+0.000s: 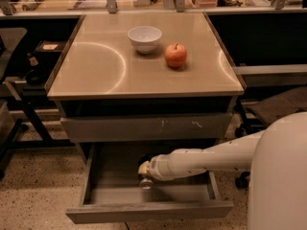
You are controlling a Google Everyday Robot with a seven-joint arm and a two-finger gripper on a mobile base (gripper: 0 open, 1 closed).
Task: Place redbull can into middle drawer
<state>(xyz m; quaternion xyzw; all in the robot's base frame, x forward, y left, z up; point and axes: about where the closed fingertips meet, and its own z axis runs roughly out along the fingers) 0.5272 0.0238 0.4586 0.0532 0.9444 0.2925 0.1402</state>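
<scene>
Reaching in from the right of the camera view, my white arm (206, 158) stretches across the open middle drawer (148, 211), which stands pulled out below the cabinet with its plain front panel nearest the camera. My gripper (143, 169) sits low inside the grey tray, towards its middle and a little left. The redbull can (146, 182) shows directly under the gripper's tip, inside the drawer, with a shiny silver end catching the light. The two look to be touching, but whether the gripper is clamped on the can or spread apart I cannot tell, since the wrist hides that part. Above the open tray, the grey drawer front with pale scratch marks (144, 127) is closed. On the tan table top (96, 71) stand a white bowl (145, 37) and, just to its right, a red apple (176, 55) — near each other but apart.
</scene>
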